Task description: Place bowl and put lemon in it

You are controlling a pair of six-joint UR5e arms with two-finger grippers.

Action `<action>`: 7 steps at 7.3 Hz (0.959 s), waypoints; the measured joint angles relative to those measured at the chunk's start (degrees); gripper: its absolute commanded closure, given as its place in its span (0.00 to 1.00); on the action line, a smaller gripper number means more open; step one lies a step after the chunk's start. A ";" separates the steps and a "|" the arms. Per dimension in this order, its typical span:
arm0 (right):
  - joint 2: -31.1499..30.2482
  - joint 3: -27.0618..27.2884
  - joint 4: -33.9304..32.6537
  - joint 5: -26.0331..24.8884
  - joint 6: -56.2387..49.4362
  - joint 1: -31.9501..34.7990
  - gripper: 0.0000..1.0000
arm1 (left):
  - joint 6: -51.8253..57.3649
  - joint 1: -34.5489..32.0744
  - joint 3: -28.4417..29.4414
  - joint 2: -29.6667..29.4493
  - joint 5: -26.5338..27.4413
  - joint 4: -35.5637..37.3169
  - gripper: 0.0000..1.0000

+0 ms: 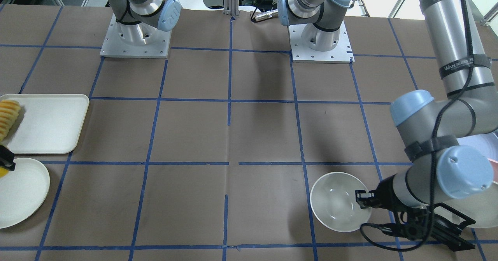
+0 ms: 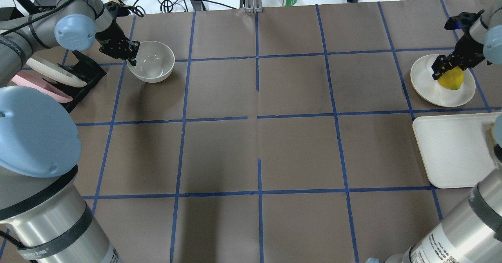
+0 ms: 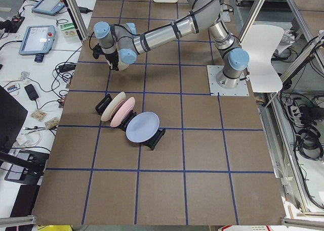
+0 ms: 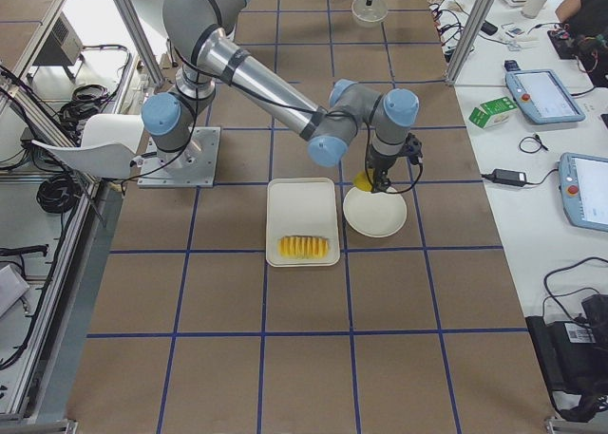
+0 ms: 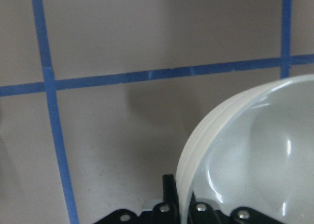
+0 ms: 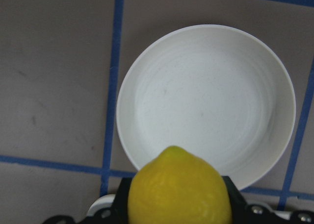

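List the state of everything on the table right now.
bowl: upright, empty, rim pinched by left end effector.
lemon: gripped by right end effector, over plate.
plate: flat on table, empty.
tray: flat, ridged bread roll at one end.
racked plates: standing on edge.

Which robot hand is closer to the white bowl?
Left. The left gripper clamps the bowl by its rim. The right gripper is far across the table, holding the lemon above a plate.
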 measured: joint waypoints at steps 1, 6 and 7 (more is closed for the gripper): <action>-5.25 -0.03 5.20 -0.84 1.53 1.23 0.59 | -2.94 -3.57 -2.05 2.31 -1.93 -1.83 1.00; -19.46 0.87 19.84 -1.31 19.20 11.92 0.59 | -21.82 -17.48 -21.24 7.96 -6.71 16.06 1.00; -19.10 0.64 19.81 -1.06 24.64 15.86 0.57 | -23.36 -18.25 -23.69 7.68 -7.40 20.74 1.00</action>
